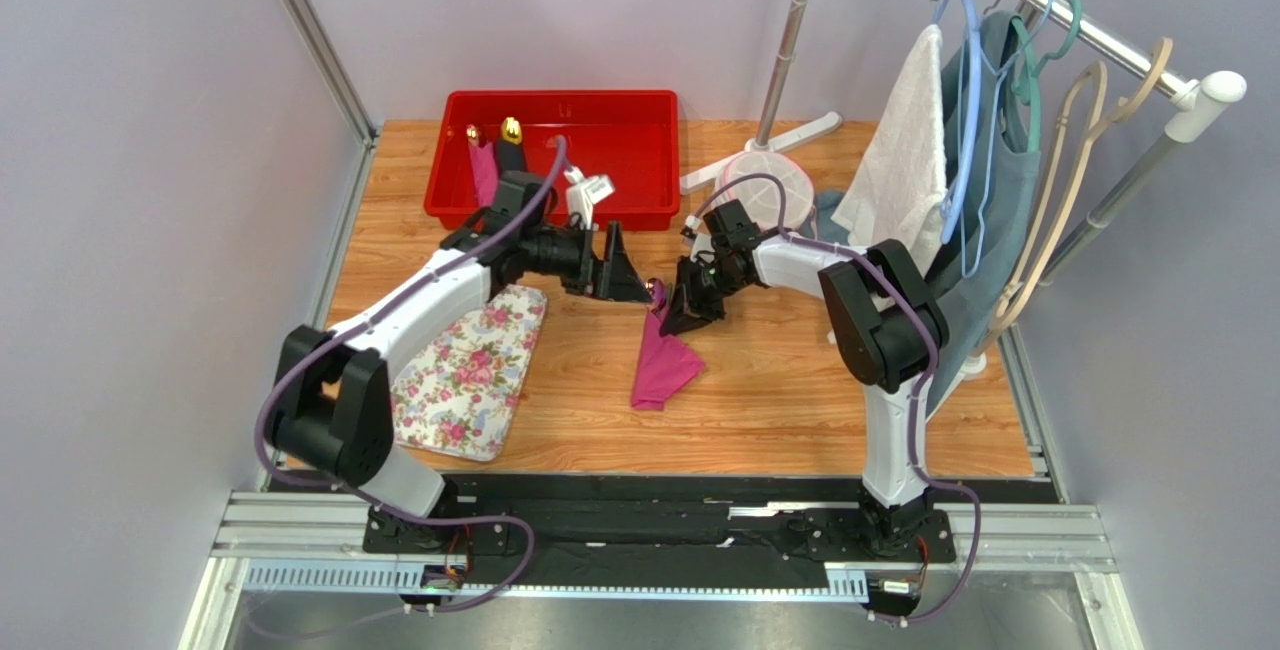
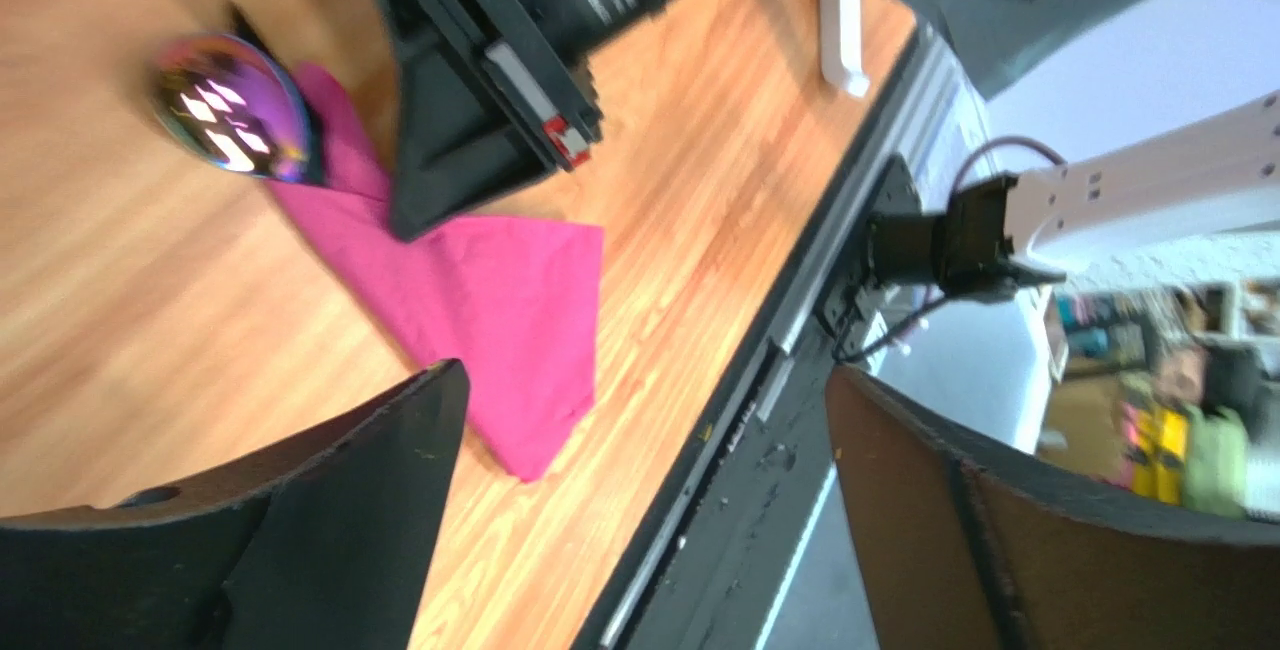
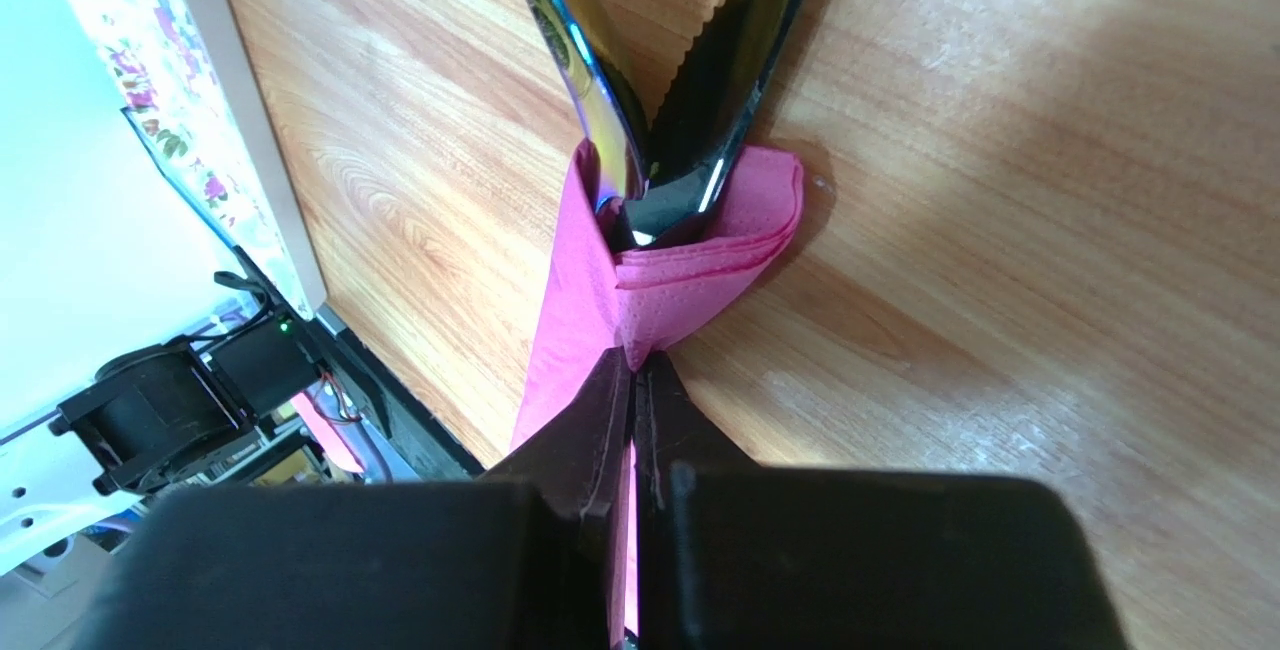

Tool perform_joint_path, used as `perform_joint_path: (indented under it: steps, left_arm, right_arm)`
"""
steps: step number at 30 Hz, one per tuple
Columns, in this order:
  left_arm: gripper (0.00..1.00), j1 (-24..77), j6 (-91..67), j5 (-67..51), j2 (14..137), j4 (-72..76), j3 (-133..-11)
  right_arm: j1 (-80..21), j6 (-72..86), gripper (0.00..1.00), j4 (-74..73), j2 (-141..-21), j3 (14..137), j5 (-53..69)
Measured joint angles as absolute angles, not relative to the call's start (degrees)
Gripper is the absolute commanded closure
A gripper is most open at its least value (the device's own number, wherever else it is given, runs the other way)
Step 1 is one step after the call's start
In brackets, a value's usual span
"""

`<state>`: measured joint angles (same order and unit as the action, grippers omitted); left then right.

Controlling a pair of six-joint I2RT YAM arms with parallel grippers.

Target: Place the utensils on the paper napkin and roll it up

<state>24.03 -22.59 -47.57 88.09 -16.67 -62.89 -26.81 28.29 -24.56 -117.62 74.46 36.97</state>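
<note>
Fold of paper napkin (image 3: pixel 691 268) pinched around utensils (image 3: pixel 589 80)

Near the middle of the counter (image 1: pixel 781 380), the magenta sheet is wrapped about the pieces, their shiny purple-tinted heads sticking out, one blade serrated. The right claw (image 3: pixel 634 395) is clamped tight on the folded edge. The left claw (image 2: pixel 639 395) is spread wide, nothing gripped, raised well above the counter.
</note>
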Motion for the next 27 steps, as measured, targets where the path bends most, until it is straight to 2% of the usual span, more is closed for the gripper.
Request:
perform_joint_path:
  steps: [12,21,27]
  left_arm:
    - [0.01,15.4,-14.8,-35.9,74.8,-28.1,-66.5]
    - [0.01,14.2,-15.0,-31.7,62.2,-21.0,-58.6]
    - [0.02,11.7,-14.4,-33.3,60.4,-19.2,-57.7]
  right_arm:
    - [-26.8,29.4,1.00,-20.3,-113.9,72.8,38.1]
    - [-26.8,28.8,1.00,-19.5,-111.6,72.7,39.3]
    - [-26.8,26.7,1.00,-21.0,-109.5,73.6,40.8]
